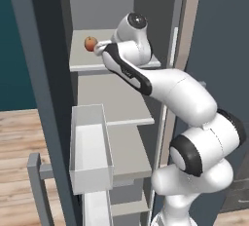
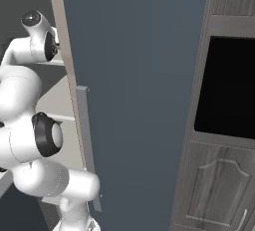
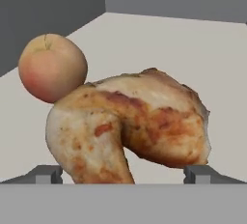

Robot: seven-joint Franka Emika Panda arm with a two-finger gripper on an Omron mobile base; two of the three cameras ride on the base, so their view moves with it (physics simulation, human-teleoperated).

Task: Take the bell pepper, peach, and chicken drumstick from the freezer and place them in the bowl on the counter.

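Note:
The golden-brown chicken drumstick (image 3: 140,121) lies close in front of the hand on a pale freezer shelf (image 3: 193,49). My gripper (image 3: 123,174) is open, one fingertip on each side of the drumstick's near end. The orange-pink peach (image 3: 52,67) rests just behind the drumstick on the left and touches it. In the left base view the peach (image 1: 90,43) sits on the upper shelf (image 1: 82,63) of the freezer, right beside my hand (image 1: 103,49), which covers the drumstick. The bell pepper, the bowl and the counter are out of view.
A white door bin (image 1: 90,144) juts out below the upper shelf, with more grey shelves (image 1: 124,122) beneath. The dark blue-grey door (image 2: 139,100) stands shut at the arm's right. Dark wood-grain cupboards with a black panel (image 2: 226,85) lie beyond it.

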